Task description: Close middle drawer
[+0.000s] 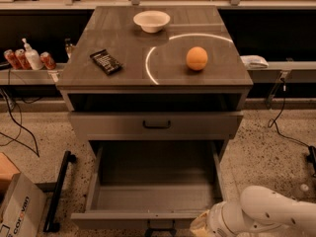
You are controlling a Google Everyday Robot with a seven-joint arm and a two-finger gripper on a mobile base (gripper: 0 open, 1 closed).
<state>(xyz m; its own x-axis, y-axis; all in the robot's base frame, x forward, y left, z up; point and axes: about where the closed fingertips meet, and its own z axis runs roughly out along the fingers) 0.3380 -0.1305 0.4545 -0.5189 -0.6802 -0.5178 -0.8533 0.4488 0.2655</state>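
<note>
Gripper: your gripper [201,225] sits at the bottom edge of the camera view, right of centre, at the end of the white rounded arm [276,212] that enters from the lower right. You cannot tell whether it is spread or pressed together.
Gripper and drawer: it is just beside the right front corner of the middle drawer; you cannot tell whether the two touch.
Middle drawer: the deep grey box-shaped middle drawer [154,197] stands far out of the grey cabinet, toward you, with its floor and side walls open to view. Its flat front lies at the bottom of the view, with a small dark handle [159,227] at the centre.
Upper drawer: the wide grey upper drawer [202,125] with a black handle [156,125] lies just above, with a dark gap between it and the cabinet top.
Cabinet top: the grey wood-grain cabinet top [123,38] carries a round white bowl [151,20] at the back, a round orange fruit [197,58] on the right and a flat black packet [105,61] on the left, all well apart. A bright curved line of light [148,65] runs between packet and fruit.
Left ledge: red cans [15,59] and a white pump bottle [32,57] stand together.
Right ledge: a pale flat object [254,61] that you cannot identify.
Floor: a brown and white cardboard box [17,214] sits at lower left, with a long black bar [58,194] just beside it and dark cables [17,127] further left.
</note>
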